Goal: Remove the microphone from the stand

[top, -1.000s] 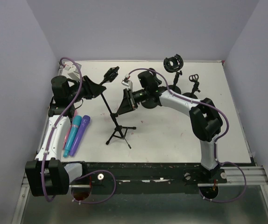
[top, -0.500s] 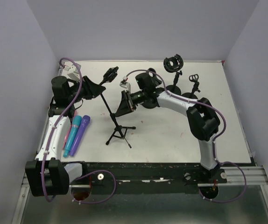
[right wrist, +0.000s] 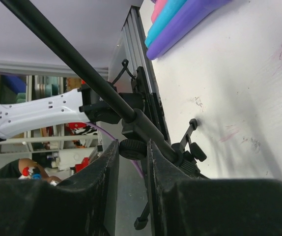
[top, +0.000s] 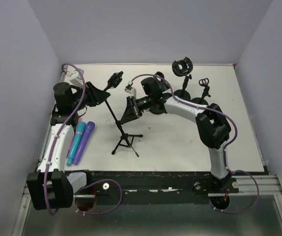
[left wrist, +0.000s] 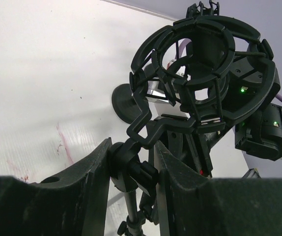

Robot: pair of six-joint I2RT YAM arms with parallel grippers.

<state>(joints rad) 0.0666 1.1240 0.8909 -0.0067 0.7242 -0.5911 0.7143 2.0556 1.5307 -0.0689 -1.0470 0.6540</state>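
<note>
Black from tripod foot to top, the stand (top: 116,118) sits near the middle of the table (top: 180,142), its pole leaning toward 11 o'clock up to the shock mount (left wrist: 153,129). We have both arms on it. The left gripper (left wrist: 132,156) reaches in from 9 o'clock, its jaws closed on the swivel joint just under the mount. The right gripper (right wrist: 132,152) reaches in from 3 o'clock, lower on the pole, its jaws drawn narrow about the small knob of the pole's collar. Looking up through the ring of the mount from the left wrist, we make out only the right arm behind it and no microphone body we can be sure of. From above, the mount is too small and dark to settle it. Three coloured microphones (top: 80,140), teal, purple and pink, lie flat side by side at about 8 o'clock from the tripod, just beside the left arm and well apart from the mount. We judge the removal done or nearly so: if a microphone does sit in the mount, drawing it out is what is left; otherwise turning the collar's knob, then letting go of the stand.
</note>
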